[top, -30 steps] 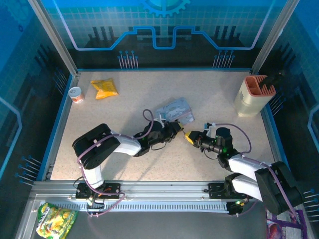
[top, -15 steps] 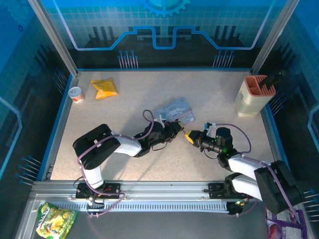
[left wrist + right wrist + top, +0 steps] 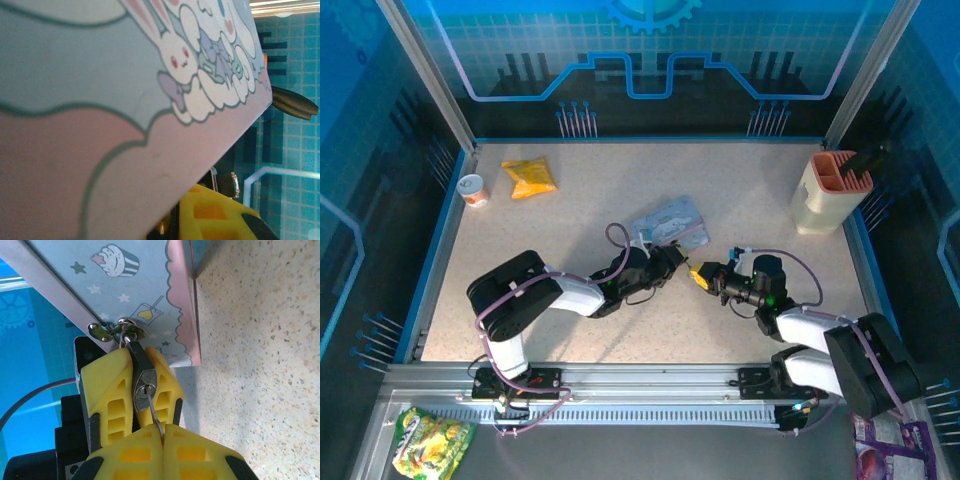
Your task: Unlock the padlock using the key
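From the top, both arms are stretched in toward the middle of the speckled table point(image 3: 760, 200). The left gripper point(image 3: 672, 262) sits right at the near edge of a pale blue-grey tin point(image 3: 670, 222), and the right gripper point(image 3: 703, 277) is nose to nose with it, just beside it. The lock stuff is too tiny to make out from up there. Off to the sides there's a yellow pouch point(image 3: 530, 178) and a little can point(image 3: 472, 188) at the far left, and a beige holder with an orange top point(image 3: 830, 190) at the far right. The left wrist cam is basically jammed against the tin point(image 3: 100, 100), with a cartoon bunny point(image 3: 175, 52) and a pink scalloped band on it, plus a bit of yellow finger point(image 3: 215, 220) poking in at the bottom. The right wrist cam has the good stuff. The padlock point(image 3: 145, 382) hangs from the tin's silvery hasp point(image 3: 107, 332) by its shackle, and its body is squeezed between the left gripper's point(image 3: 136, 390) yellow fingers. The key point(image 3: 154, 412) has its tip sitting in the keyhole, and its back end is pinched tight in the right gripper point(image 3: 162, 437), whose fingers are pressed together with no gap.
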Robot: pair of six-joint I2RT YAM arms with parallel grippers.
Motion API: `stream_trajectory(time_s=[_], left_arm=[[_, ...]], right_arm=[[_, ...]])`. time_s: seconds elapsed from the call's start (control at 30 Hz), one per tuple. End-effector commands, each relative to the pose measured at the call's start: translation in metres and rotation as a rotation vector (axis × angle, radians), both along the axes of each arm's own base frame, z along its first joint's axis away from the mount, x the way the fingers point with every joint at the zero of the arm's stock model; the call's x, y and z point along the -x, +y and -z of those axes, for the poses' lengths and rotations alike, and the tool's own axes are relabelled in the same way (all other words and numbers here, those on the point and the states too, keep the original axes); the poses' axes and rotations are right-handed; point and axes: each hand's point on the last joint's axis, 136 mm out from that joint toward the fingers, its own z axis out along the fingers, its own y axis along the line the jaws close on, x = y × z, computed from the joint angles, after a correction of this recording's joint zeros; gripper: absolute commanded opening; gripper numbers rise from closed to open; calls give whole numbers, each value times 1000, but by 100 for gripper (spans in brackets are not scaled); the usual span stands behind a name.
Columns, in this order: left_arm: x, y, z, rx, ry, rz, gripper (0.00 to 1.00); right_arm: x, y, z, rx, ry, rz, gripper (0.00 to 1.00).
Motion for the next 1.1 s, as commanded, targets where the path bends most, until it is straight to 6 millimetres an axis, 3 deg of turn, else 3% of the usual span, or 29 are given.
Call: stream_trajectory(time_s=[0.0, 0.57, 0.77, 1.07], left_arm=[[25, -23, -46, 125, -82, 110, 0], [38, -36, -57, 136, -86, 159, 0], [40, -41, -64, 142, -102, 167, 0], [37, -45, -63, 139, -105, 160, 0]], right_arm=[[-13, -2, -14, -60, -21, 39, 0], [-26, -14, -2, -60, 21, 92, 0], [-27, -3, -6, -74, 13, 67, 0], [-10, 14, -11, -28, 4, 37, 0]])
